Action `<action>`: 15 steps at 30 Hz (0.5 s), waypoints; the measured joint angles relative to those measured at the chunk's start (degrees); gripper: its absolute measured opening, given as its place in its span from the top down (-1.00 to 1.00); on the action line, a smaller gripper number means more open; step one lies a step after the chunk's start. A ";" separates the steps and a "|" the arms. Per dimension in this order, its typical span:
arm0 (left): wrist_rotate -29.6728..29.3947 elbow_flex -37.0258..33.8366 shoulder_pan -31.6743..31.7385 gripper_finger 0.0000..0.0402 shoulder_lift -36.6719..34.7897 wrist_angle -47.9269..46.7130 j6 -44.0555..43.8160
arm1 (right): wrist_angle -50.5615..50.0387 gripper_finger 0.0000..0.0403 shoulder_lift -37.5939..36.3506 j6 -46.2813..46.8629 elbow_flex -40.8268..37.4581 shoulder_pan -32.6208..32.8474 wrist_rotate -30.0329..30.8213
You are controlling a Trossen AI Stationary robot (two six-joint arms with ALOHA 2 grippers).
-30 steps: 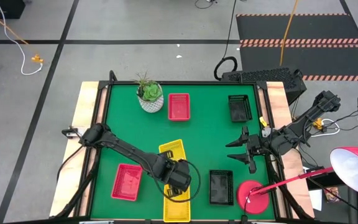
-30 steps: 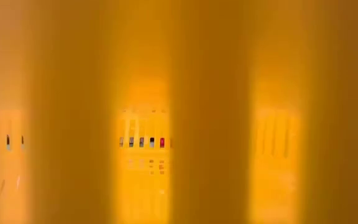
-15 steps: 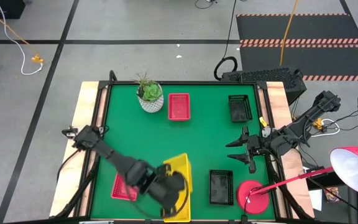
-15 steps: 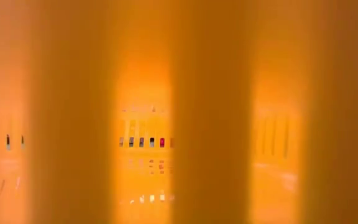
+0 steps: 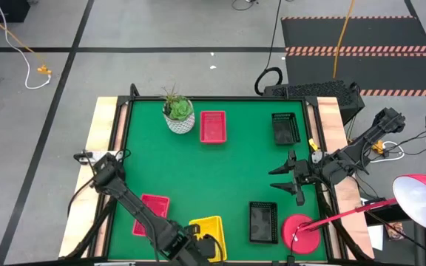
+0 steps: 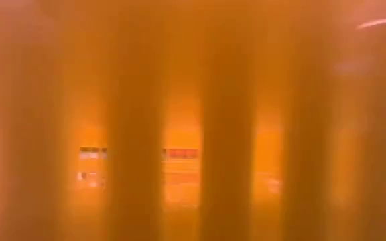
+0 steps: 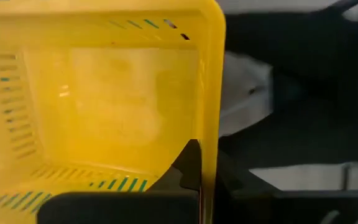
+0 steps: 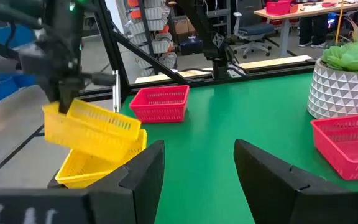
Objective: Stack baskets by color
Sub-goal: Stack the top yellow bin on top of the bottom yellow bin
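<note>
One red basket (image 5: pixel 213 126) beside plant pot (image 5: pixel 179 116)

Yellow basket (image 8: pixel 98 124) with slotted walls beside the left gripper (image 5: pixel 198 247); red baskets (image 5: pixel 213 126), black baskets (image 5: pixel 285 128), green table (image 5: pixel 220 170), white diamond-patterned pot (image 8: pixel 344 90).

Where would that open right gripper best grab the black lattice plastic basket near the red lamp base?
Probably on one long wall's top rim, coming straight down. The black lattice plastic basket lies flat, open side up, with clear green mat beside it; its thin walls suit the open right gripper.
</note>
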 joint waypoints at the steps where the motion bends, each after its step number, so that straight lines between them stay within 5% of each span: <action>1: 0.29 0.00 0.15 1.00 0.58 -1.59 -0.09 | 0.04 0.07 0.00 0.30 0.00 0.00 0.02; 7: 4.31 0.00 2.36 0.99 3.08 -4.78 -0.65 | -0.08 0.07 0.03 1.31 0.00 0.00 0.00; 15: 2.56 0.00 6.86 0.90 3.30 -10.06 -0.95 | -0.38 0.07 0.04 1.32 0.00 0.00 -0.09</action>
